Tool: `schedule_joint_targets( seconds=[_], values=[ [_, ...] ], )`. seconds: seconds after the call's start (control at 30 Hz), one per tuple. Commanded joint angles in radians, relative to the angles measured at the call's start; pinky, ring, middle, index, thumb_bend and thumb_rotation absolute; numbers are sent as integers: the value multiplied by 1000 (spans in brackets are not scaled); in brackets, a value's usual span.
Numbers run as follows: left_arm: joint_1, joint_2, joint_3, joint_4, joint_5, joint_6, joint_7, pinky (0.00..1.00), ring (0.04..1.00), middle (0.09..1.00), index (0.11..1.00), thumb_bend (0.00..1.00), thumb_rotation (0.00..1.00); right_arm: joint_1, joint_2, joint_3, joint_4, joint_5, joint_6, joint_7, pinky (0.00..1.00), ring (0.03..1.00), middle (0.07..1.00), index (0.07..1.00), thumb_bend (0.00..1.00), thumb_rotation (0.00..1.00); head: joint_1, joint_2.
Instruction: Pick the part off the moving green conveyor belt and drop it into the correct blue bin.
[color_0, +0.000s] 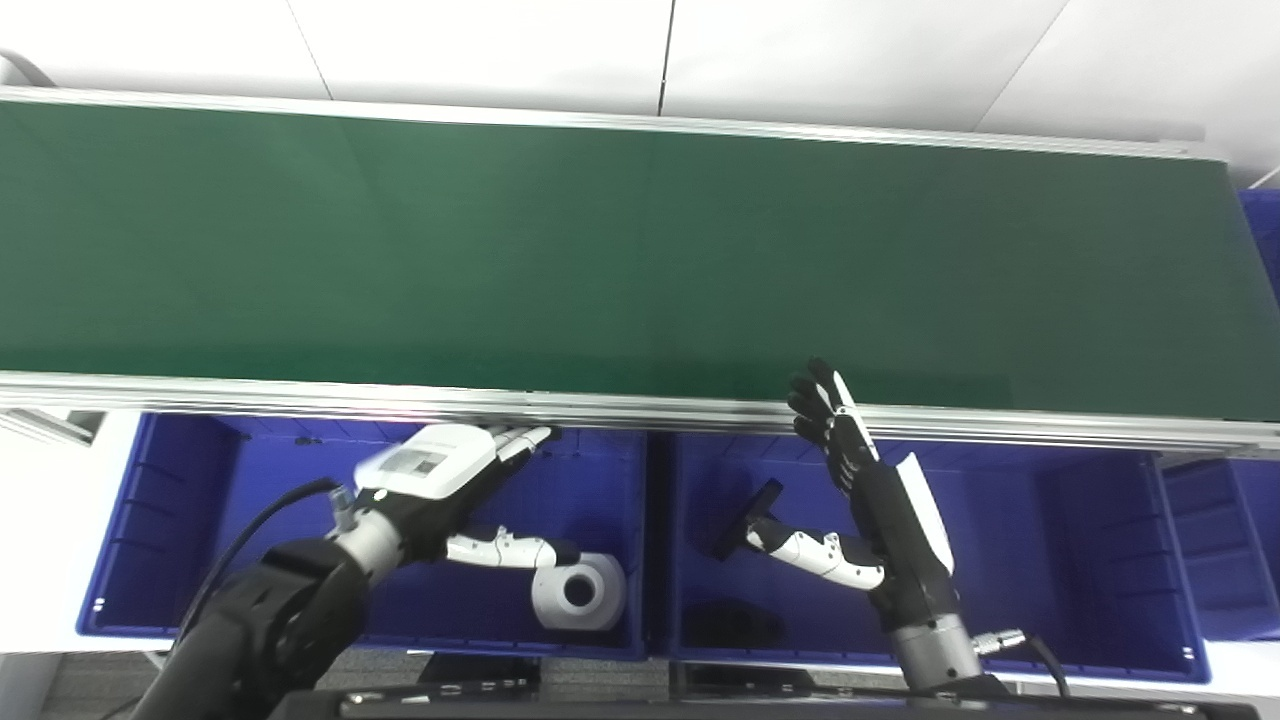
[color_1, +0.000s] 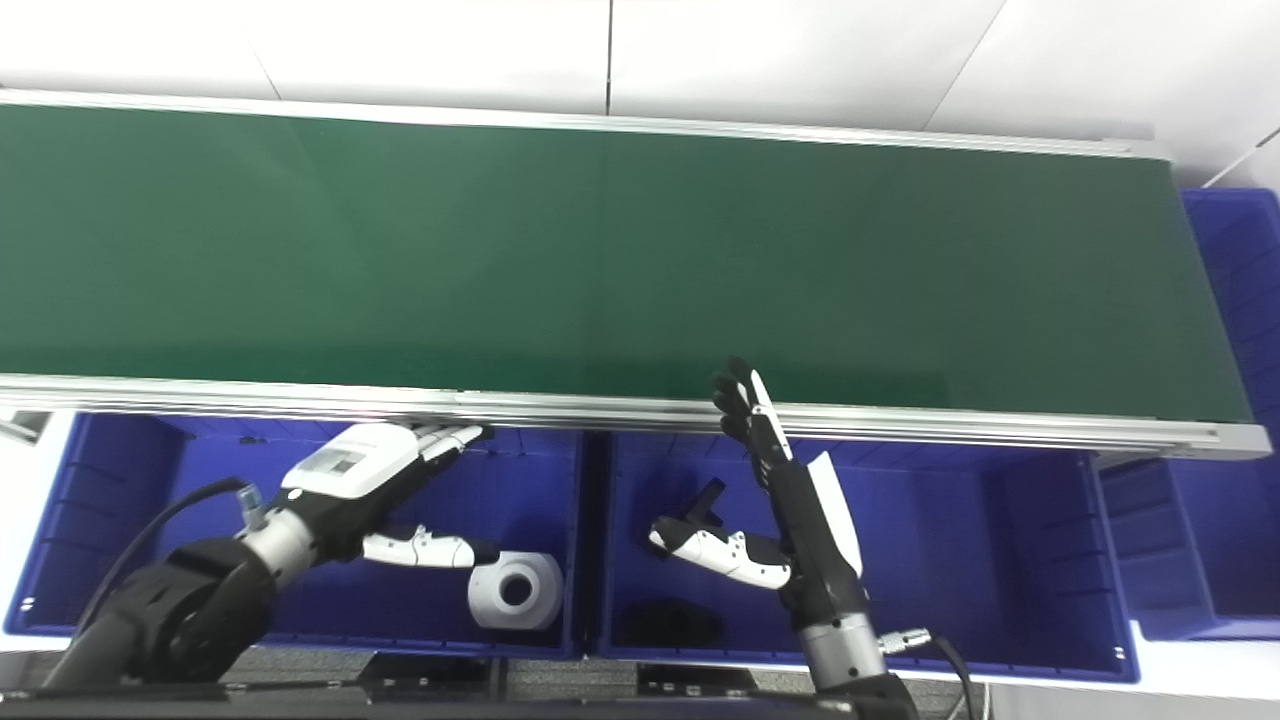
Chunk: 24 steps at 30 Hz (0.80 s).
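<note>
The green conveyor belt (color_0: 620, 250) runs across the view and carries no part that I can see. My left hand (color_0: 450, 475) is open and empty above the left blue bin (color_0: 160, 520), fingers pointing toward the belt's near rail. A white round part (color_0: 578, 592) lies in that bin's right corner. My right hand (color_0: 860, 480) is open and empty, held edge-up over the middle blue bin (color_0: 1100, 540), fingertips (color_0: 815, 385) reaching the belt's near edge. A dark part (color_0: 730, 625) lies on that bin's floor.
A silver rail (color_0: 640, 408) edges the belt on my side. More blue bins stand at the right (color_0: 1225, 540) and past the belt's right end (color_1: 1235, 260). A white wall lies behind the belt.
</note>
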Motion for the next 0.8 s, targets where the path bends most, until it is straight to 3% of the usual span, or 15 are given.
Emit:
schedule_joint_targets(
  seconds=[0.0,0.1,0.23,0.33,0.53,0.77],
  values=[
    [24,-38,38,-4,-250,-102,60,1000,1000,1000,990,729,804,24,2,-2,-38,-4,-7,-9,912,934,946,1000,882,557,0,-1],
    [41,-71,54,10,-406,-146,66,962,1000,1000,1000,770,721,37,-1,1,-41,-15,-7,-8,910,942,950,1000,891,557,-4,-9],
    [41,-84,57,47,-516,-213,68,982,1000,1000,1000,780,703,60,0,7,-42,-37,-24,-12,913,945,952,1000,888,558,-14,-32],
    [37,-79,55,79,-552,-255,67,993,1000,1000,1000,816,727,74,0,13,-34,-53,-45,-17,913,940,953,999,878,551,-22,-48],
    [27,-81,56,150,-641,-285,59,989,1000,1000,1000,813,601,93,7,26,-4,-96,-70,-40,910,937,947,997,884,532,-60,-102],
    [26,-72,55,215,-655,-322,55,950,1000,1000,1000,846,545,95,4,43,24,-84,-64,-47,922,954,963,1000,889,500,-61,-142]
  ],
)
